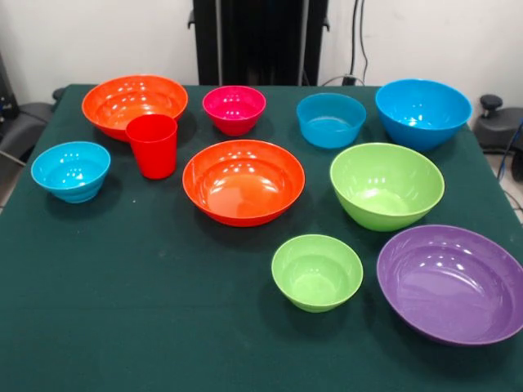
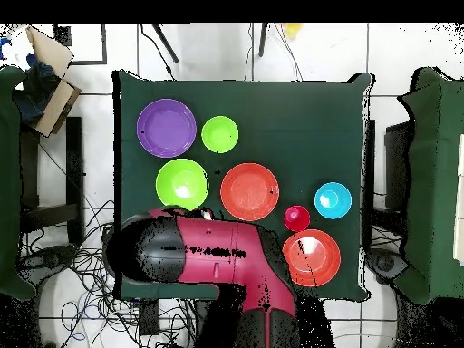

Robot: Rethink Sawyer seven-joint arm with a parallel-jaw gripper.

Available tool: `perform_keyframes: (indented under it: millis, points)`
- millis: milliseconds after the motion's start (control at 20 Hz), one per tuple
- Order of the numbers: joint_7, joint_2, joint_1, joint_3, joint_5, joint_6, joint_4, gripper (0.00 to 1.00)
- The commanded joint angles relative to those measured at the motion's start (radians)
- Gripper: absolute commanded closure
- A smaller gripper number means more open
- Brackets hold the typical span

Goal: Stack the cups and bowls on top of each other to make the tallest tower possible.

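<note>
All bowls stand apart on the green table (image 1: 147,310); nothing is nested. In the front view: a wide orange bowl (image 1: 135,104) at the far left, the red cup (image 1: 153,144) upright just in front of it, a magenta bowl (image 1: 234,109), blue bowls (image 1: 330,119) (image 1: 423,113) (image 1: 71,171), a second orange bowl (image 1: 243,181) in the middle, green bowls (image 1: 386,185) (image 1: 317,272), and a purple bowl (image 1: 452,282). The overhead view shows the red cup (image 2: 296,217) between two orange bowls (image 2: 249,191) (image 2: 311,257). The red and black arm (image 2: 217,258) lies drawn back over the table's robot side; its gripper does not show.
The arm's bulk hides the magenta bowl and two blue bowls in the overhead view. The black pedestal (image 1: 260,41) stands behind the table's far edge. Other green-covered tables flank the table, and cables lie on the floor near the robot's base.
</note>
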Motion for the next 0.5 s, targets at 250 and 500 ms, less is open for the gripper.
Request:
perform_keyframes:
  millis: [250,500]
  points:
    - [0.073,-0.040,-0.012,0.047,0.014,0.059,0.003,0.00]
    - [0.072,0.002,-0.018,0.066,0.012,0.017,0.001,0.00]
